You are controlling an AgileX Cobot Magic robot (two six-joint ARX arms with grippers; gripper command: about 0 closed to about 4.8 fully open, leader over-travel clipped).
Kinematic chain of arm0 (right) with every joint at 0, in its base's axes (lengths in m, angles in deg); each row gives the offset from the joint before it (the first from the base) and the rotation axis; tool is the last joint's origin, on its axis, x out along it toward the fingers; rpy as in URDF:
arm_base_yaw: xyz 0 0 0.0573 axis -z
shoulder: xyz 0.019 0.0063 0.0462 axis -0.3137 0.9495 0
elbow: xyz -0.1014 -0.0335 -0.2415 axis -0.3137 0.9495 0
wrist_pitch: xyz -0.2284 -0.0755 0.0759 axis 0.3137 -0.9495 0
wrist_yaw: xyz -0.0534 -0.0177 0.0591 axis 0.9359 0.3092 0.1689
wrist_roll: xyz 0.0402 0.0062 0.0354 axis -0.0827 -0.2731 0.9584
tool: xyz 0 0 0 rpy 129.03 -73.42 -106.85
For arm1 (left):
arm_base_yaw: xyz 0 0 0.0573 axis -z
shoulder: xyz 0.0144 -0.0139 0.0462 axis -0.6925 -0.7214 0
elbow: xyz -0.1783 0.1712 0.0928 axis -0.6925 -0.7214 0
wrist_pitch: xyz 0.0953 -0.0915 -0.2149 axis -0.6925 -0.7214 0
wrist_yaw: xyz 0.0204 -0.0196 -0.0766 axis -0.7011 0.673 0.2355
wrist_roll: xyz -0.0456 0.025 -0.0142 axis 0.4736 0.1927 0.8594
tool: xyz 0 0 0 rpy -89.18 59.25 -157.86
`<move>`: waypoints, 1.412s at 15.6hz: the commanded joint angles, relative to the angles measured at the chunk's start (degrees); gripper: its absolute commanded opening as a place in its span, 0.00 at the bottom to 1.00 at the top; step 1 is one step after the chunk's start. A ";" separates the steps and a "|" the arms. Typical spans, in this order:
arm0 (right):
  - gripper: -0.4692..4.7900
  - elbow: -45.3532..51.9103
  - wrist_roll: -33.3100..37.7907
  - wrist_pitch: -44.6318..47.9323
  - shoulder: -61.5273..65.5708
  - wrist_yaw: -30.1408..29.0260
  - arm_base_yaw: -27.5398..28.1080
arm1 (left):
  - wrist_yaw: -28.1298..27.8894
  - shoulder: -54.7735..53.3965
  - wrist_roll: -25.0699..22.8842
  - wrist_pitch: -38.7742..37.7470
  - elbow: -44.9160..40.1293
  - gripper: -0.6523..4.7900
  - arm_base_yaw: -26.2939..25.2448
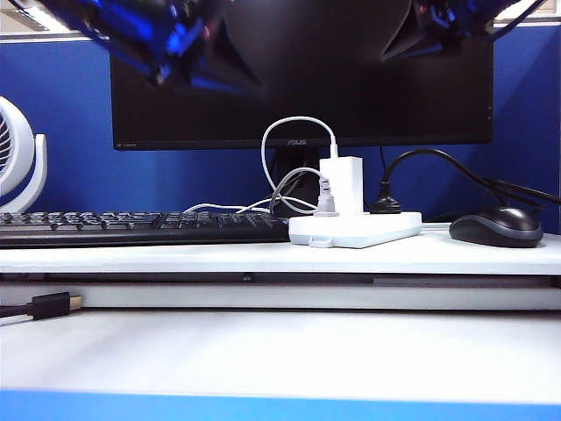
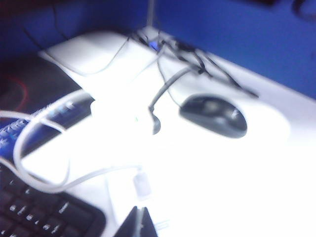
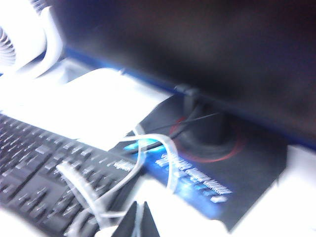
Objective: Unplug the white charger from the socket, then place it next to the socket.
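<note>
the white charger (image 1: 341,184) stands plugged in the socket (image 1: 355,230) below an asus monitor (image 1: 302,70), left gripper (image 2: 137,223) and right gripper (image 3: 138,220) fingers closed, empty, overhead.

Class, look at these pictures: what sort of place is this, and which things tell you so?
Most likely an office desk in a cubicle: a monitor stands against a blue partition, with a keyboard and a mouse on the desktop.

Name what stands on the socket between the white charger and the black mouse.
In the exterior view, a black plug stands on the socket, between the white charger and the mouse.
</note>
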 commanded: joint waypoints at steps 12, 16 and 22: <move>0.71 -0.22 -8.70 -3.17 11.56 -6.51 -4.24 | 3.32 -7.28 -1.01 5.68 0.24 0.11 5.01; 0.71 -0.22 -9.49 -3.58 14.29 -5.62 -4.24 | -0.92 -9.33 -2.08 7.02 0.26 0.11 7.74; 0.64 -0.22 -10.69 -3.65 15.74 -3.45 -4.70 | -2.69 -12.11 -1.49 9.05 1.33 0.11 7.76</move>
